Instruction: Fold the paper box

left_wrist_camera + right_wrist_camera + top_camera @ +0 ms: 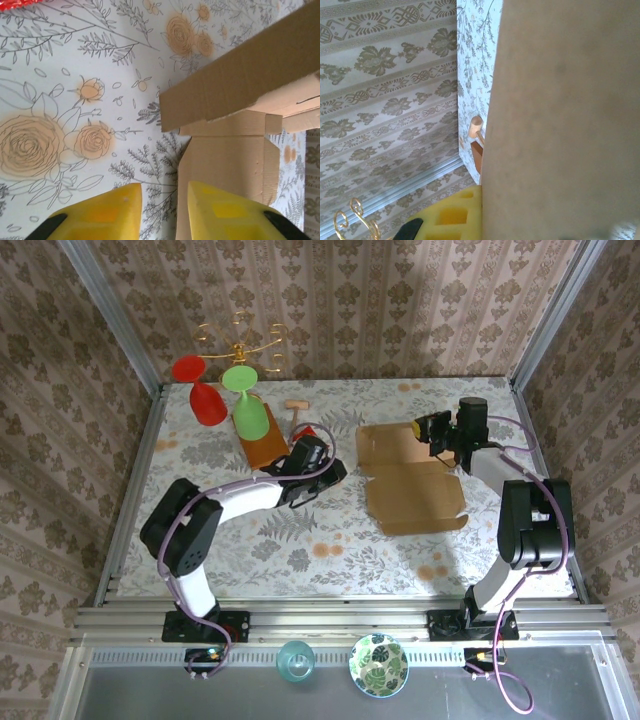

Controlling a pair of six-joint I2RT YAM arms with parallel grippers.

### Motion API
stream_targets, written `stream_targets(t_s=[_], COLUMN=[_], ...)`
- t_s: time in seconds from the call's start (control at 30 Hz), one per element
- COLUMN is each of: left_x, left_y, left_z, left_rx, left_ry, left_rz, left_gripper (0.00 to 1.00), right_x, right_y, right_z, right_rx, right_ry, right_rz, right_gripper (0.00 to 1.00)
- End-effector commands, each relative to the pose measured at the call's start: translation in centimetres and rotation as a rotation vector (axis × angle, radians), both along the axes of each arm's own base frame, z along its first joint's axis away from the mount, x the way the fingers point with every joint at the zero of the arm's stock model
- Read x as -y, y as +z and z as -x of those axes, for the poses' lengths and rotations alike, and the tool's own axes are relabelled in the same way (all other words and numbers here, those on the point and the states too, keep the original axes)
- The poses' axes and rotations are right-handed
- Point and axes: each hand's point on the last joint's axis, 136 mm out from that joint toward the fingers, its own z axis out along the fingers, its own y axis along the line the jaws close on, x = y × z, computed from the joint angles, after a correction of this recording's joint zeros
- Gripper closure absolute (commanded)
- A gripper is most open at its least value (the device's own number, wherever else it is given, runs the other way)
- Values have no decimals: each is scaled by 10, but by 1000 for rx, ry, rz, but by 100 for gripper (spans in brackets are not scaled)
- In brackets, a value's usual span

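The paper box (412,482), a plain brown die-cut sheet, lies right of the table's middle with its far flap lifted. My right gripper (433,428) is at that far edge. In the right wrist view the cardboard (560,120) presses against my one visible yellow finger (450,216), and the other finger is hidden behind the flap. My left gripper (335,472) is just off the box's left edge. In the left wrist view it (165,210) is open, the box edge (230,160) runs under its right finger, and a raised flap (240,75) stands beyond.
At the back left stand a red goblet (205,398), a green goblet (247,405), an orange-brown wooden board (263,443), a small wooden mallet (297,406) and a gold rack (240,340). A teal glass (296,660) and a patterned bowl (378,664) sit off the table's front edge.
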Motion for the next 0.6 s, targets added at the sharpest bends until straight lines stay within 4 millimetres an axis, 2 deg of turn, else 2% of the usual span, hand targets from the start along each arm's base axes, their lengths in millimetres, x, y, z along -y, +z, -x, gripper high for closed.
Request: stream_targets(t_s=[0.0,0.27,0.43,0.57], left_x=[5,-7,-6,-8], left_y=[33,33,31,27], left_z=[-25,-27,-21,-19], left_rx=[119,196,311,394], left_ry=[-16,-98,-194,-241], left_rz=[40,-58,-108,-141], left_gripper=[72,78,79,78], right_x=[-1,-17,-33,-43], right_y=[9,17,25,14], right_z=[6,5,5,11], right_rx=[99,266,339,331], right_ry=[75,195,282,352], right_rz=[35,5,-26,-28], right_gripper=[100,100,100,100])
